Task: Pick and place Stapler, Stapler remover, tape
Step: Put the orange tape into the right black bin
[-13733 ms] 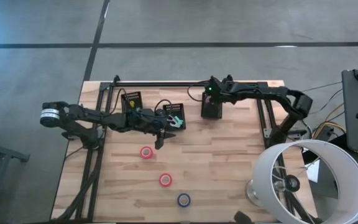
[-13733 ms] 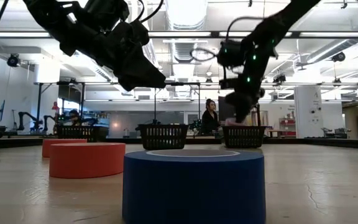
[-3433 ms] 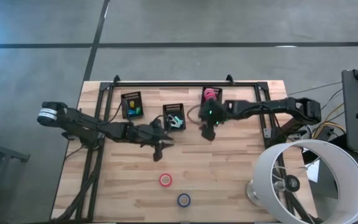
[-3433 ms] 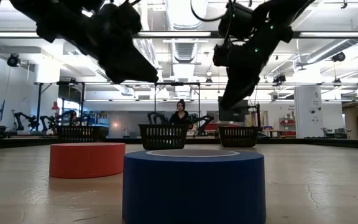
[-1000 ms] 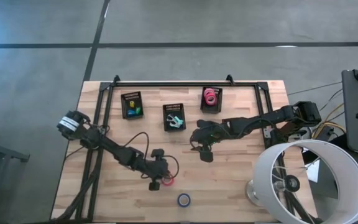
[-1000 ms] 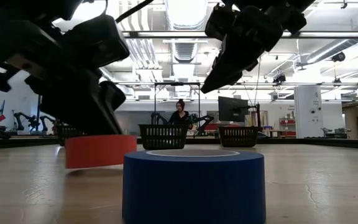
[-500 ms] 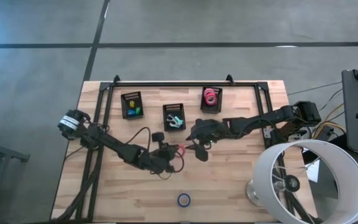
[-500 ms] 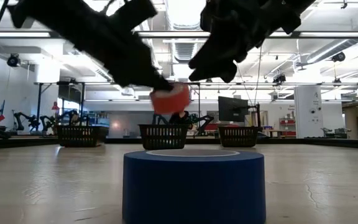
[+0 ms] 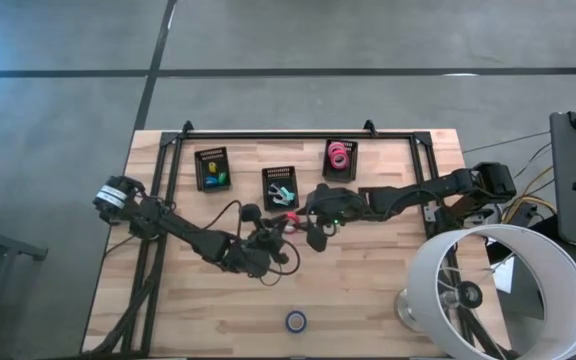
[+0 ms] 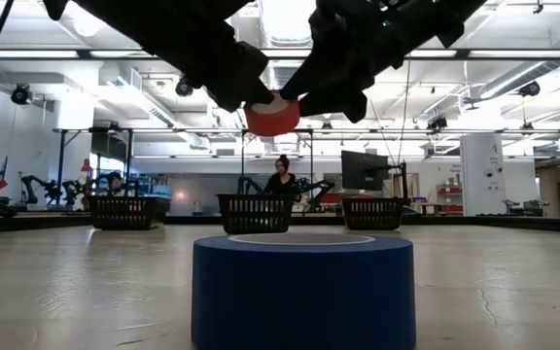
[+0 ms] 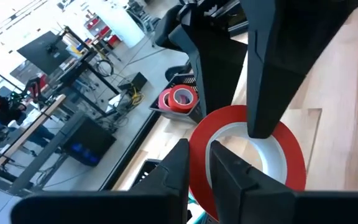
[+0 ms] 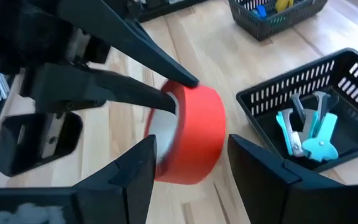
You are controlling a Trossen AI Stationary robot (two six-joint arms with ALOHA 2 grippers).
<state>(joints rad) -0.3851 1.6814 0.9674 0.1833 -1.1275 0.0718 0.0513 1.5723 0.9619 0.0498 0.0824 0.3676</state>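
Note:
A red tape roll (image 12: 191, 134) hangs in the air over the table's middle, with my left gripper (image 9: 284, 224) shut on it. My right gripper (image 12: 197, 171) is open and close up against the roll; its fingers stand on either side of the roll, and I cannot tell whether they touch it. A dark blue tape roll (image 9: 296, 321) lies flat near the front edge, large in the low view (image 10: 304, 292). Teal stapler removers (image 12: 306, 134) lie in the middle basket (image 9: 281, 188). Small yellow and blue staplers (image 12: 275, 6) lie in the left basket (image 9: 212, 168). My left gripper pinches the red roll's wall (image 11: 199, 163), with one finger inside the pale core (image 12: 166, 104) and one outside on the red band (image 12: 179, 78). The fingers come nearly level from the table's left. The roll stands on edge, lifted clear of the table (image 10: 272, 115).
A third basket (image 9: 340, 158) at the far right of the row holds pink and red tape rolls (image 11: 176, 99). A round white lamp shade (image 9: 498, 290) stands at the table's front right corner. Bare wood lies between the baskets and the blue roll.
My left gripper has lifted the red roll off the table near the front middle and carried it up and toward the far edge, to my right gripper. The roll has tipped from lying flat to standing on edge. My right gripper has moved well toward the front and slightly toward the left.

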